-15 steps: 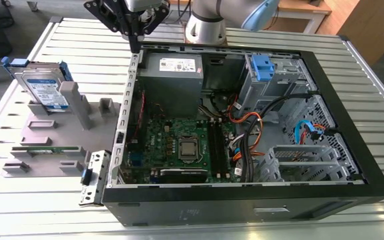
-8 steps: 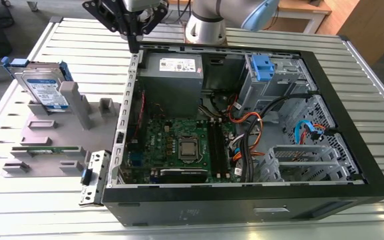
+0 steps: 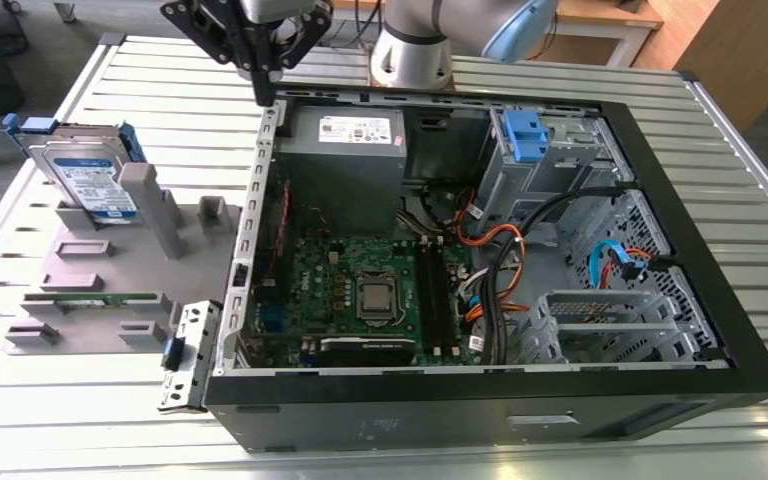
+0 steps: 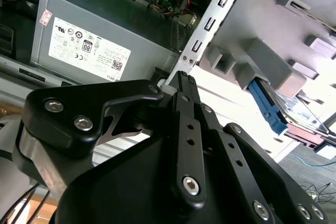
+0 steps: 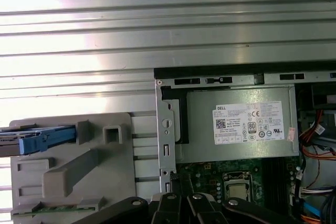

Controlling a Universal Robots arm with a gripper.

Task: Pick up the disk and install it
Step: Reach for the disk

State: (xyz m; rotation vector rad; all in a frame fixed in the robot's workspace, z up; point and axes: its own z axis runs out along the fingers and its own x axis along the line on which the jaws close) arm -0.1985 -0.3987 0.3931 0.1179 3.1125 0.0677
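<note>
- The gripper (image 3: 267,92) hangs above the back wall of the open computer case (image 3: 491,405), near the corner where the grey power supply (image 3: 344,140) sits.
- Its jaws are pressed together with nothing between them, as both wrist views also show.
- The disk (image 3: 87,180) stands on edge in a grey holder (image 3: 104,265) on the bench (image 3: 157,80). It is outside the case, at the exterior view's left, and well apart from the gripper.
- Its blue rails run along its sides and its printed label faces the exterior camera.
- Judging from this, the pick-up step is in hand but has not begun: the disk is untouched, and the arm is over the case wall, not the holder.
- The metal cage with the blue bracket (image 3: 524,135), in the far corner of the case, looks like the likely bay for the install. I cannot tell from these pictures whether its slot is free.
- The grasp calls for the jaws to spread first, since pressed together they cannot take the disk.
- It also calls for the gripper to come over the holder and line up with the disk's upper edge, so the fingers close on the flat faces or rails and not on the holder's posts.
- The lift probably needs to go straight up, because the disk sits in a slot.
</note>
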